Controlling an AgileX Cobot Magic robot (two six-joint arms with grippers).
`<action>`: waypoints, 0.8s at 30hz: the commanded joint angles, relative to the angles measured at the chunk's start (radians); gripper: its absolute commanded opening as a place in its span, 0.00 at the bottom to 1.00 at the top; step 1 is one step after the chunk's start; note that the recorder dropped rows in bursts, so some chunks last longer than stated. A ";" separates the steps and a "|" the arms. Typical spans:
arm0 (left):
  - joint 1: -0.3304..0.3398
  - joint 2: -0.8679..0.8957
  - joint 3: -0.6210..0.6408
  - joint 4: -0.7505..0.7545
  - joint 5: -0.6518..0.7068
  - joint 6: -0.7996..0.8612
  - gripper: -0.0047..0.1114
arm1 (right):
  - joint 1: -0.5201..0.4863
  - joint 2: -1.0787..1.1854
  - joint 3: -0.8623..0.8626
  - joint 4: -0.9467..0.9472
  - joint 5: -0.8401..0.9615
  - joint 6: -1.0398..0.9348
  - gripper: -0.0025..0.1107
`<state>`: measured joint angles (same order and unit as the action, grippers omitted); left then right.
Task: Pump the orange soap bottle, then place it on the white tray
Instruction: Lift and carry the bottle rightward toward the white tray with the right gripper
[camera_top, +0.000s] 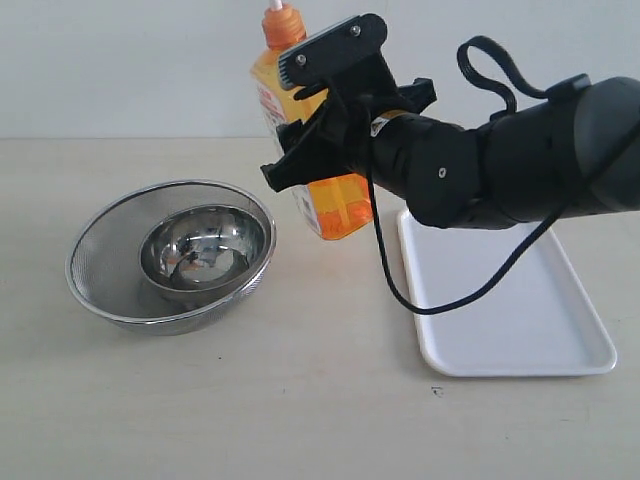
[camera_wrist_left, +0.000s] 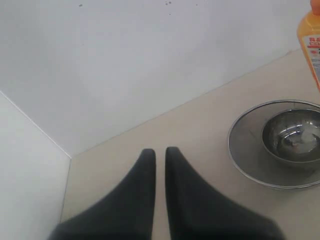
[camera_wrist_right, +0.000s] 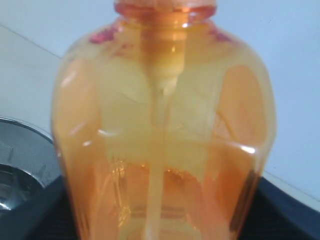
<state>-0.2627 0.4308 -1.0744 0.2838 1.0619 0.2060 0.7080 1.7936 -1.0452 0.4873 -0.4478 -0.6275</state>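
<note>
The right claw (camera_top: 316, 135) is clamped across the middle of the orange soap bottle (camera_top: 338, 205), its dark jaws pressing on either side of the body. The bottle appears to hang clear of the counter (camera_top: 300, 400), though the exterior view does not show the gap under its base plainly. Its long axis is close to upright but tilted: the neck leans toward the left of the exterior view and the base swings toward the white tray (camera_top: 520, 310). The tray lies flat just beside the base, on the right arm's own side, so the carrying arm is also the nearer one. The likely move is a short sideways carry, righting the bottle before setting it down.

The left claw (camera_wrist_left: 160, 152) has its fingers drawn nearly together on nothing. It hangs well apart from the bottle, on the far side of the mesh strainer (camera_top: 100, 260) and the steel bowl (camera_top: 205, 245) nested inside it.

The bottle is translucent orange. Up close, the right wrist view shows the pale dip tube running down through it (camera_wrist_right: 165, 140). A white-and-red label (camera_top: 268, 105) sits on the side of its body, and the white stem (camera_top: 277, 12) runs off the top of the frame — the pump head itself is out of view, so whether it has been pressed cannot be read here.
</note>
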 joint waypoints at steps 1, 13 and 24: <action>0.002 -0.006 0.007 0.003 -0.016 -0.012 0.08 | -0.001 -0.030 -0.014 0.041 -0.112 -0.037 0.02; 0.002 -0.006 0.007 0.003 -0.016 -0.012 0.08 | -0.001 -0.045 -0.014 0.120 -0.142 -0.115 0.02; 0.002 -0.006 0.007 0.003 -0.016 -0.012 0.08 | -0.001 -0.089 -0.014 0.198 -0.162 -0.205 0.02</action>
<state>-0.2627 0.4308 -1.0744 0.2838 1.0619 0.2060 0.7080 1.7347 -1.0452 0.6922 -0.5116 -0.8108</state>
